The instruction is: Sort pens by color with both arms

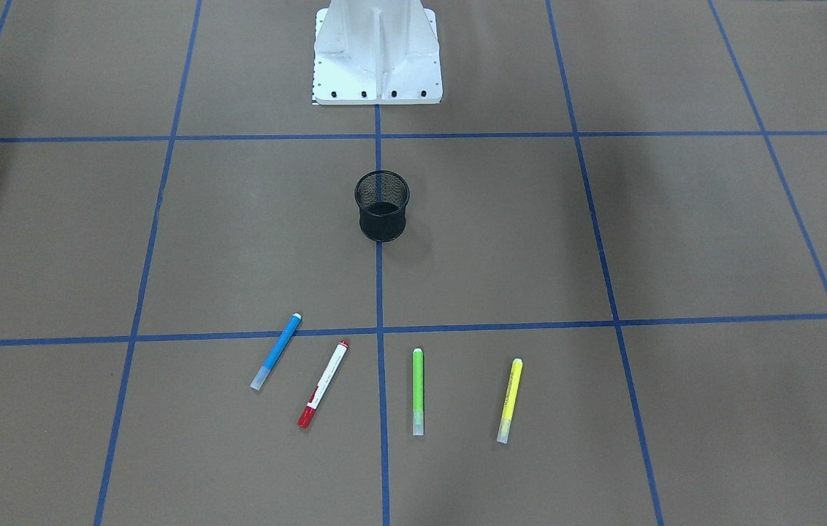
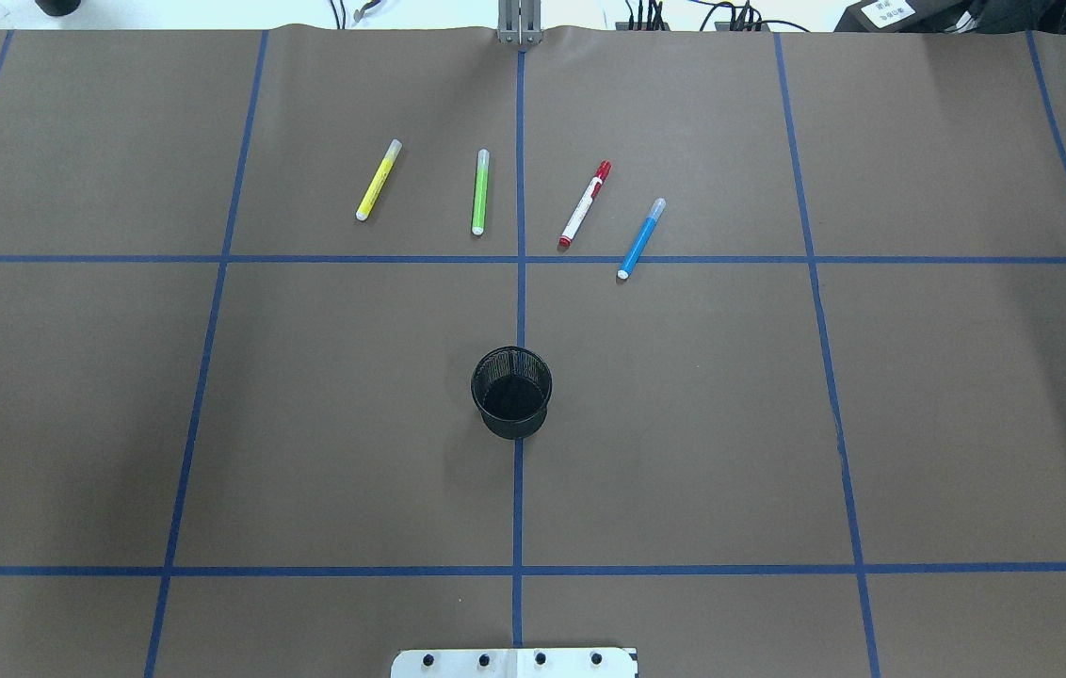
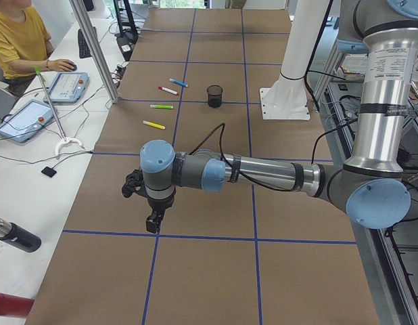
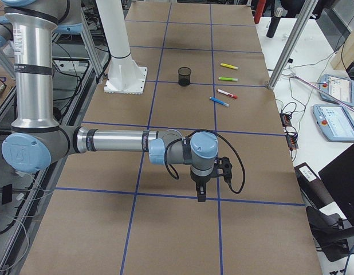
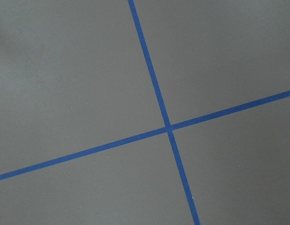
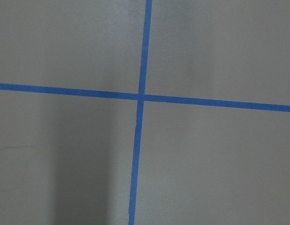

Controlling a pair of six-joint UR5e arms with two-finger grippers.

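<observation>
A: Where are the grippers seen?

B: Only in the two side views. The left arm (image 3: 263, 176) is stretched out low across the table (image 1: 676, 234) at the robot's left end, and the left gripper (image 3: 153, 225) is pointed down over the brown surface near a crossing of blue tape (image 3: 157, 233). The right arm (image 4: 114, 140) is stretched out in the same way at the other end, with the right gripper (image 4: 201, 196) pointed down near a tape line.

A: Are they released or clenched?

B: It cannot be told for either. From the wrist cameras only brown surface and crossed tape are shown.

A: And what is found from the robot outward?

B: The white pedestal (image 1: 377, 58) is met first. Beyond it, a black mesh cup (image 1: 382, 206) is stood upright on the centre tape line. Farthest out, the four pens are laid flat in a loose row, none touching another and all well apart from both grippers. The yellow pen (image 1: 509, 400) and the green pen (image 1: 418, 391) are placed on the robot's left of the centre line, the green one just beside it. The white pen (image 1: 323, 384) with red ends and the blue pen (image 1: 276, 352) are placed on the right, both tilted; the blue one is laid across a cross line of tape.
</observation>
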